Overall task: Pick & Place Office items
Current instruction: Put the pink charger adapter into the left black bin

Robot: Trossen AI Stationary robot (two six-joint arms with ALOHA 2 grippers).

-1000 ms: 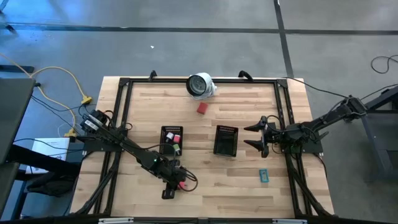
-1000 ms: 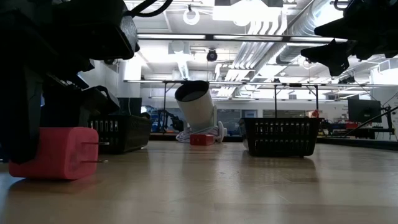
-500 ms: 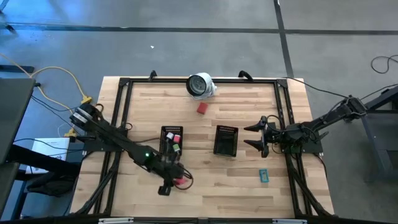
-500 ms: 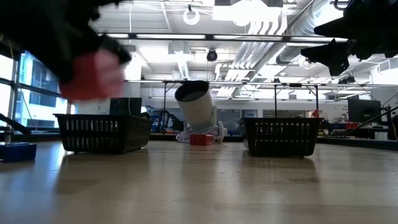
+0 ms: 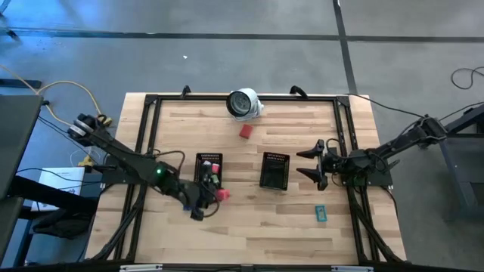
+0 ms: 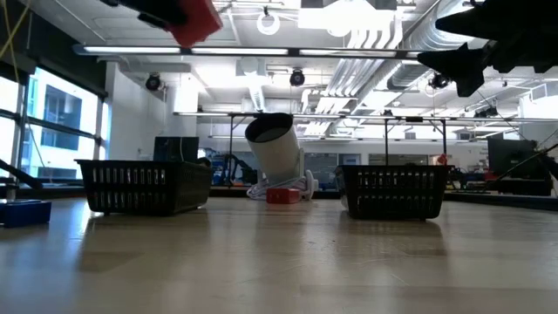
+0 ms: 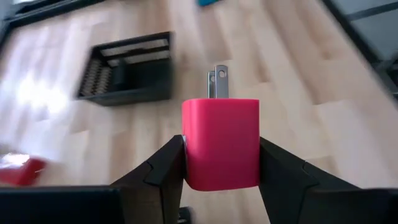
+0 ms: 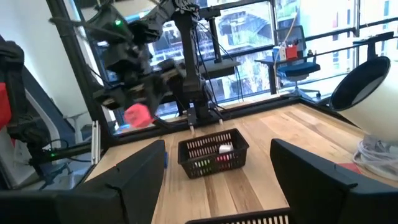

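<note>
Since the earlier frames we have lifted the small red plug-shaped block with two metal prongs [image 7: 221,143] off the wood and carried it up toward the left black mesh rectangular tray [image 5: 209,169]; it now hangs just at that tray's five o'clock corner, pinched between the fingers of our left gripper [image 5: 212,198]. Our right gripper [image 5: 312,163] waits at three o'clock of the right black mesh tray [image 5: 274,171], jaws spread and empty. The left tray already holds a few small pieces, though we cannot count them from above. Left on the wooden table [image 5: 249,227]: a red piece [image 5: 245,131] at twelve o'clock, a teal piece [image 5: 321,213] at four o'clock and a blue piece at eight o'clock. By our reckoning we are roughly halfway.
</note>
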